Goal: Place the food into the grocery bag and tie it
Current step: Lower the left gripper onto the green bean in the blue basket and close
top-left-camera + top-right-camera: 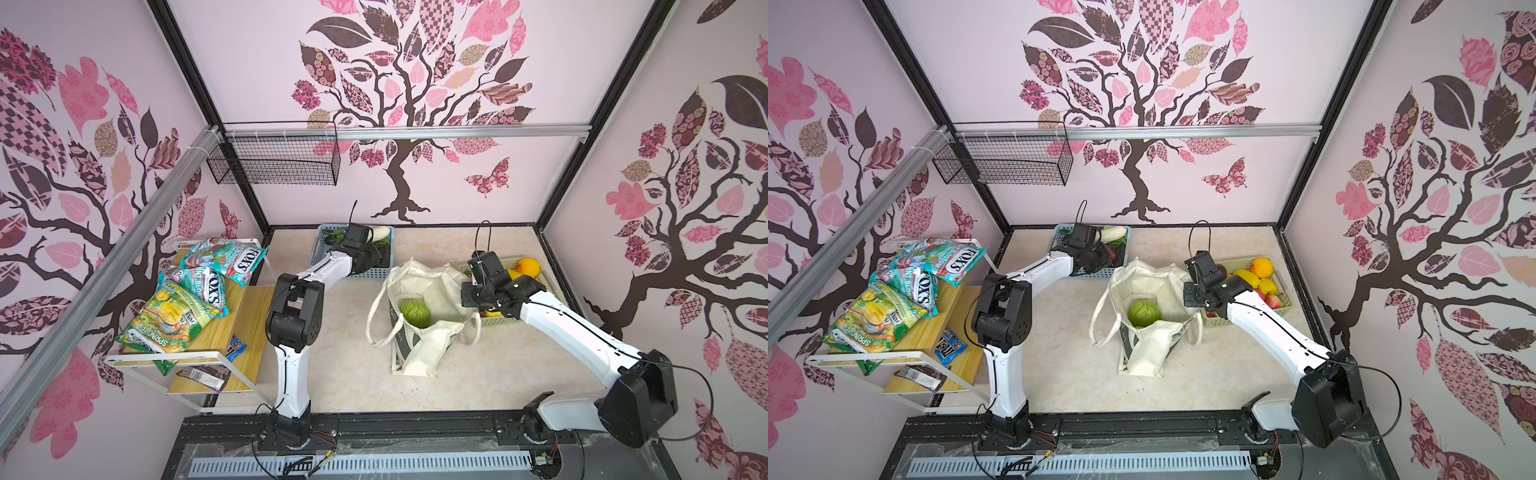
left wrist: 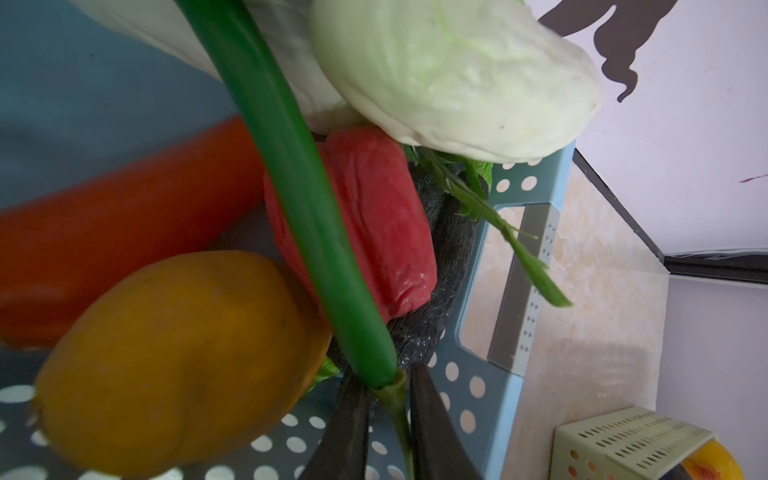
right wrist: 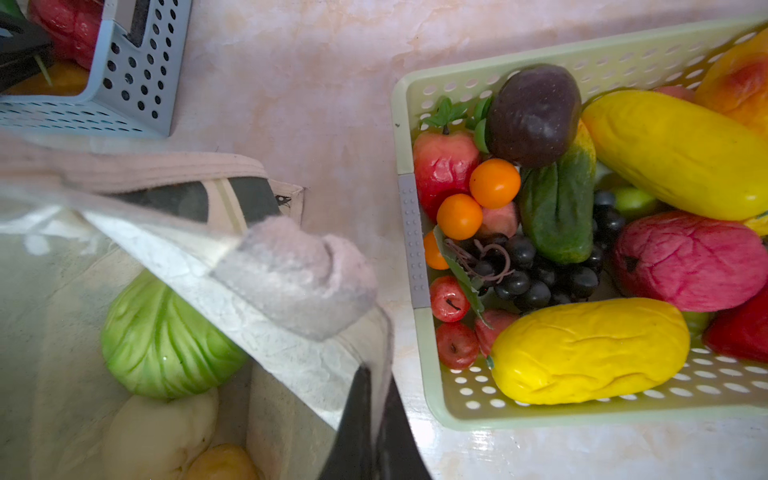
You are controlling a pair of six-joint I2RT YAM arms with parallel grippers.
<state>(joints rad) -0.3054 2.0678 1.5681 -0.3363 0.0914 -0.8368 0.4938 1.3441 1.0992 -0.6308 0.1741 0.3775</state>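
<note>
The grocery bag (image 1: 432, 286) (image 1: 1154, 286) stands open mid-table, with a round green cabbage (image 1: 414, 313) (image 1: 1144, 312) (image 3: 166, 340) and pale pieces of food inside. My right gripper (image 3: 376, 374) (image 1: 469, 295) is shut on the cream cloth of the bag's right rim and holds it up. My left gripper (image 2: 388, 370) (image 1: 376, 255) reaches into the blue basket (image 2: 469, 382) (image 1: 320, 245). Its fingers are closing on either side of the thin stem of a long green vegetable (image 2: 291, 187). Around it lie a red pepper (image 2: 365, 216), a yellow-orange fruit (image 2: 178, 357), an orange carrot (image 2: 104, 232) and a white cabbage (image 2: 449, 70).
A pale green basket (image 3: 498, 415) (image 1: 1285, 305) full of toy fruit stands right of the bag, close under my right arm. A wooden shelf (image 1: 232, 332) with snack packets is at the left. A black wire basket (image 1: 274, 160) hangs on the back rail.
</note>
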